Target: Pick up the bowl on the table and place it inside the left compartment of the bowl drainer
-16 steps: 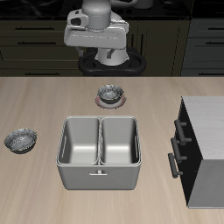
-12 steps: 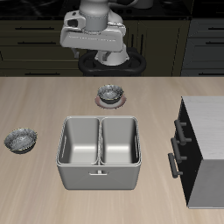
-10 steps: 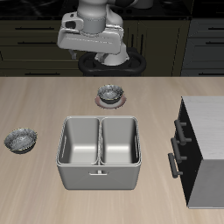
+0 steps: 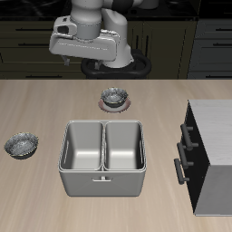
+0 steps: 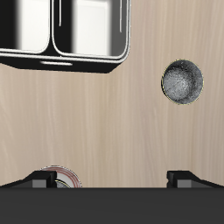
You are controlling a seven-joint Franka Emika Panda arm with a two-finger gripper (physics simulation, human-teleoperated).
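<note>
Swung sideways and slightly down since the earlier frames, toward the side of the desk [image 4: 54,104] where the bowl [image 4: 21,144] rests; nothing else displaced. Gripper [image 5: 112,178] high above the desk, fingers set wide apart, holding nothing. Bowl upright on the bare desk, well apart from the bowl drainer [image 4: 103,159] and clear of its rim; seen in the wrist view at [image 5: 182,83].

Step in hand, by judgement: approach to the bowl.

- Continue travel until centred over one side of the bowl rim, not over its middle.
- Keep the fingers wide; straddle the rim wall, one finger inside, one outside.
- Descend vertically; stop short of pressing into the desk.
- Ignore the smaller dark bowl [image 4: 113,96] on its pinkish saucer [image 4: 116,106] farther back.
- Expect a thin, shallow rim: likely to slip or tip under a partial grip.
</note>
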